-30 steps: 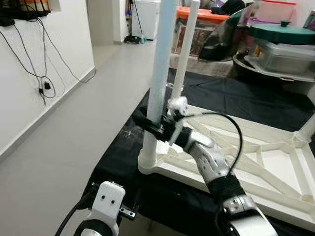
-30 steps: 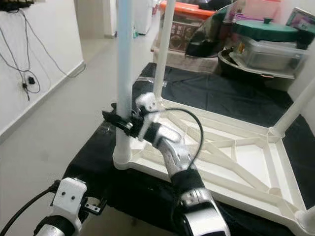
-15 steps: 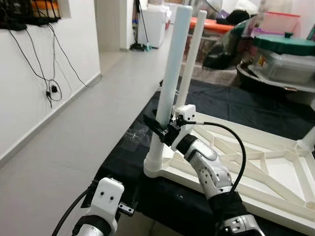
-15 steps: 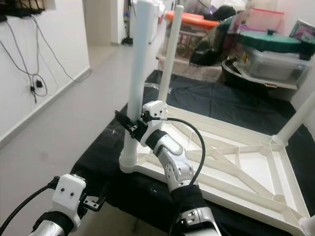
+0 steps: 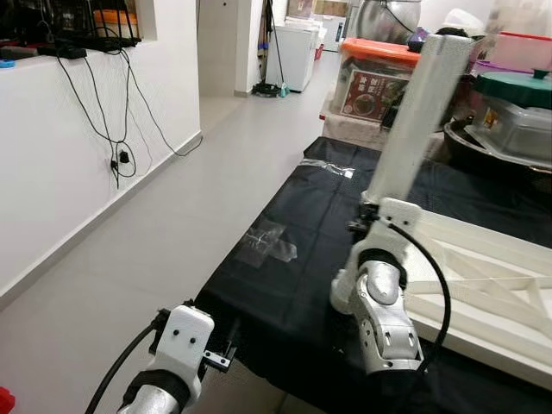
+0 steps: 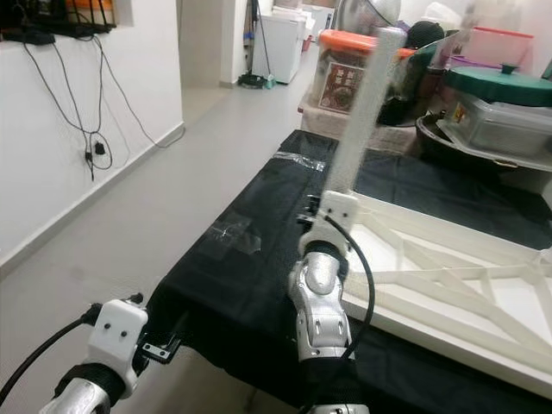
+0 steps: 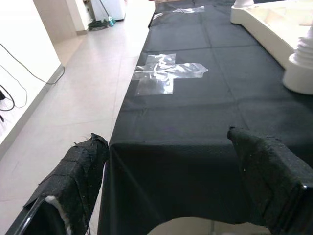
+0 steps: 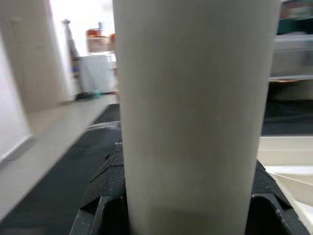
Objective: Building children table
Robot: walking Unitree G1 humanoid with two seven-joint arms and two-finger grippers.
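Black cloth (image 5: pixel 302 250) covers the work surface under an upturned white tabletop (image 5: pixel 483 276). Right gripper (image 8: pixel 188 196) clenches the table leg (image 5: pixel 414 121); left gripper (image 7: pixel 171 196) hangs released nearby.

Table leg (image 5: pixel 420 121) base hidden behind right arm (image 5: pixel 379 302); tabletop (image 5: pixel 483 276) cropped.

A black cloth (image 5: pixel 297 259) covers the low platform in front of me and hangs over its near edge above the pale tiled floor (image 5: pixel 129 259). 2 patches of clear tape (image 7: pixel 164 73) sit on the cloth, 1 near its middle and 1 at the far end. The white table frame (image 6: pixel 448 293), upside down, lies on the cloth to my right.
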